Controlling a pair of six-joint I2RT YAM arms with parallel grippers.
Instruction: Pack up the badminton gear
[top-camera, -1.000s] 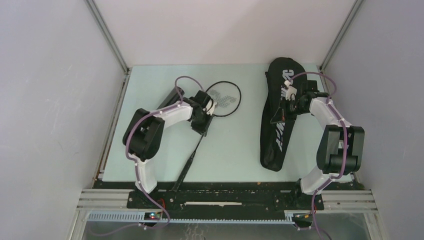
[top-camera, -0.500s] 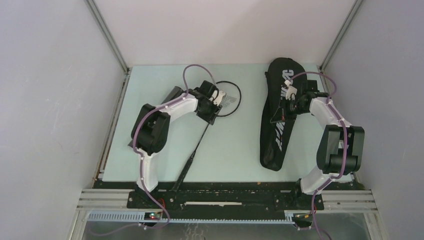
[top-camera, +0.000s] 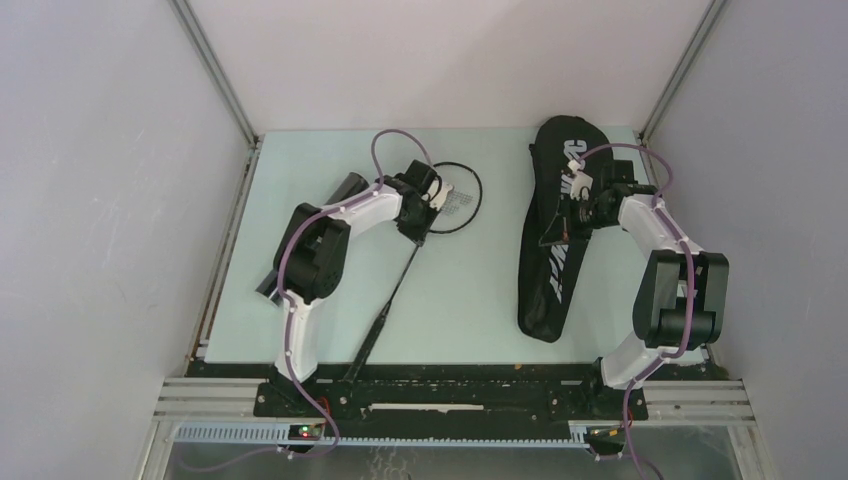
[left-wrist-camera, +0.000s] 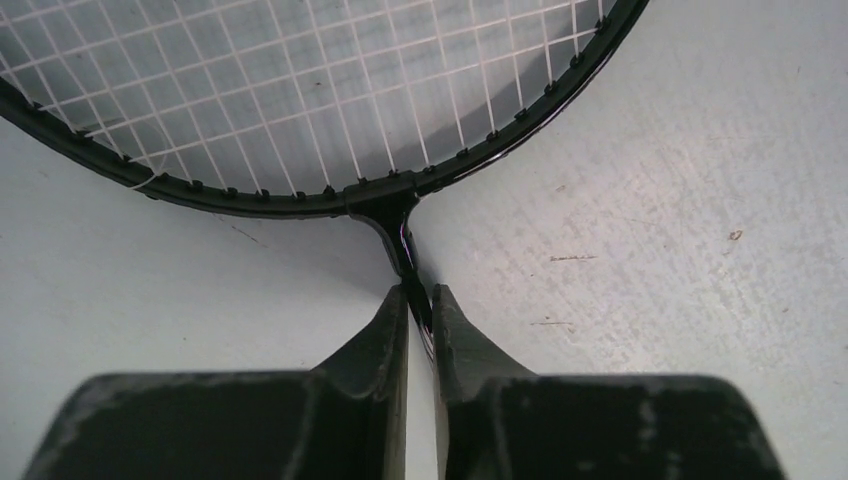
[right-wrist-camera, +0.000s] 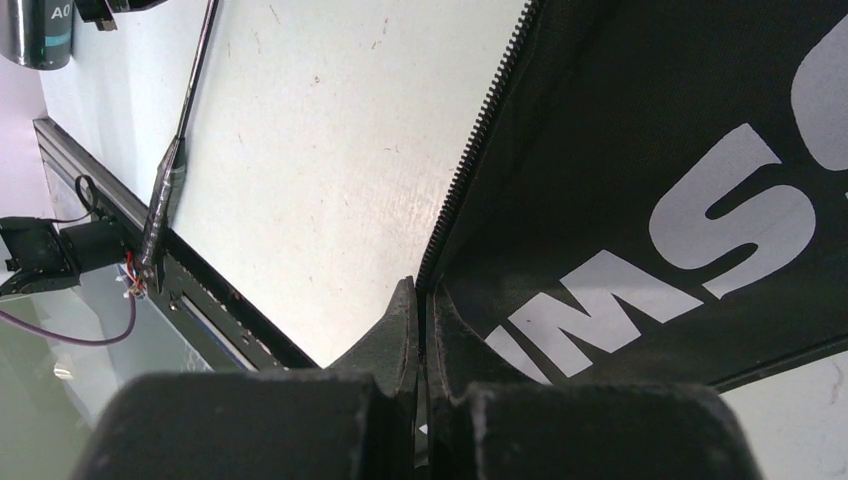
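Observation:
One black racket (top-camera: 396, 292) lies on the pale table, head far, handle at the front edge. My left gripper (top-camera: 425, 212) is shut on its thin shaft just below the strung head (left-wrist-camera: 300, 90), the fingertips (left-wrist-camera: 395, 310) pinching the shaft. The black bag (top-camera: 550, 270) with white lettering lies lengthwise at the right. My right gripper (top-camera: 577, 205) is shut on the bag's zipper edge (right-wrist-camera: 470, 160) and holds that flap (right-wrist-camera: 650, 120) up. No shuttlecocks and no second racket show.
A long black thing (top-camera: 345, 190), perhaps the tube, lies mostly hidden under the left arm near the left wall. The racket handle (right-wrist-camera: 160, 205) reaches the black front rail (top-camera: 450, 385). Grey walls stand close on both sides.
My left gripper has moved up the racket shaft from mid-shaft to just below the head. The racket, the bag and the right arm have barely moved.

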